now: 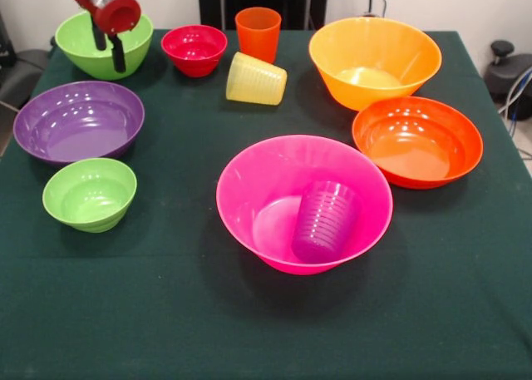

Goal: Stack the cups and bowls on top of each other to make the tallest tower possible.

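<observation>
Hanging at the table's far left corner, the gripper had its two black fingers spread apart, empty, their tips showing against the medium green bowl that sat there.

Seven bowls were counted, all upright. Along the far edge, beside the medium green one, stood the small red bowl, and toward the far right corner the yellow-orange bowl. Just in front of that, near the right edge, sat the orange-red bowl, the two close together. By the left edge were the purple bowl and, nearer, the small green bowl, almost touching. The large pink bowl sat near the table's middle.

Three cups were counted: the orange cup upright at the far edge, the yellow cup on its side just in front of it, and the purple cup lying tilted inside the pink bowl.

Bare green cloth ran along the whole near edge and between the left and middle bowls.

Pink bowl and purple cup lay well apart from the gripper, across the table toward the near side.
</observation>
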`<action>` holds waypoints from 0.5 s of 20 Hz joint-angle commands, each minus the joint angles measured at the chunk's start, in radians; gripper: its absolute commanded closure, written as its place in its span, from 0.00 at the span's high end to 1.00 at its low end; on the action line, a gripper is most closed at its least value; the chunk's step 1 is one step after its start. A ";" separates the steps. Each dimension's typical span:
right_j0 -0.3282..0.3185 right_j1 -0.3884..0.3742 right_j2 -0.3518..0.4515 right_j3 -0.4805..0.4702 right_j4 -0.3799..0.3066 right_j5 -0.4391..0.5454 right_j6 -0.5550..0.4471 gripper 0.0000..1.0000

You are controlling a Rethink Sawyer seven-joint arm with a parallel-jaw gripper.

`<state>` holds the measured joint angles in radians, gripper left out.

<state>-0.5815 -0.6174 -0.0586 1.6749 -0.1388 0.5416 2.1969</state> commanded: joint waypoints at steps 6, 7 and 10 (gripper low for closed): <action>0.061 0.087 0.019 -0.083 0.055 -0.042 0.141 1.00; 0.064 0.087 0.017 -0.083 0.058 -0.039 0.140 1.00; 0.069 0.086 0.013 -0.081 0.068 -0.036 0.135 1.00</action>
<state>-0.5540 -0.5568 -0.0852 1.6490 -0.1057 0.5400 2.1969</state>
